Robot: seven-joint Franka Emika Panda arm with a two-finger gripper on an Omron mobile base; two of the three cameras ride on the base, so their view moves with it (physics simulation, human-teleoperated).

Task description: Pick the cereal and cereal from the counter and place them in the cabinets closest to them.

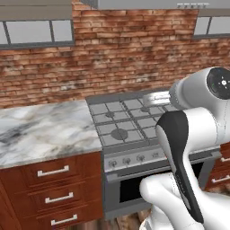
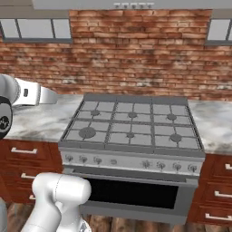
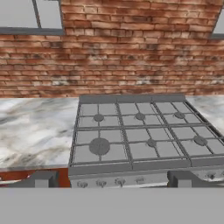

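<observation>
Both cereal boxes are out of view. The counter (image 1: pixel 40 130) is a veined marble worktop over red-brown drawers with silver handles, left of a stove; it also lies in the right base view (image 2: pixel 34 122) and the hand view (image 3: pixel 35 131). My gripper (image 3: pixel 113 180) is open, its dark fingertips (image 3: pixel 41 179) far apart with nothing between them. It hangs in front of the stove's front edge and looks over the burners toward the brick wall. My white arm (image 1: pixel 197 117) rises before the stove.
A grey gas stove (image 2: pixel 131 124) with several burners and a knob row stands between two marble stretches; the second one (image 2: pixel 213 122) is to its right. Grey-framed glass wall units (image 1: pixel 36 31) hang on the brick wall. An oven door (image 2: pixel 131 192) sits below the knobs.
</observation>
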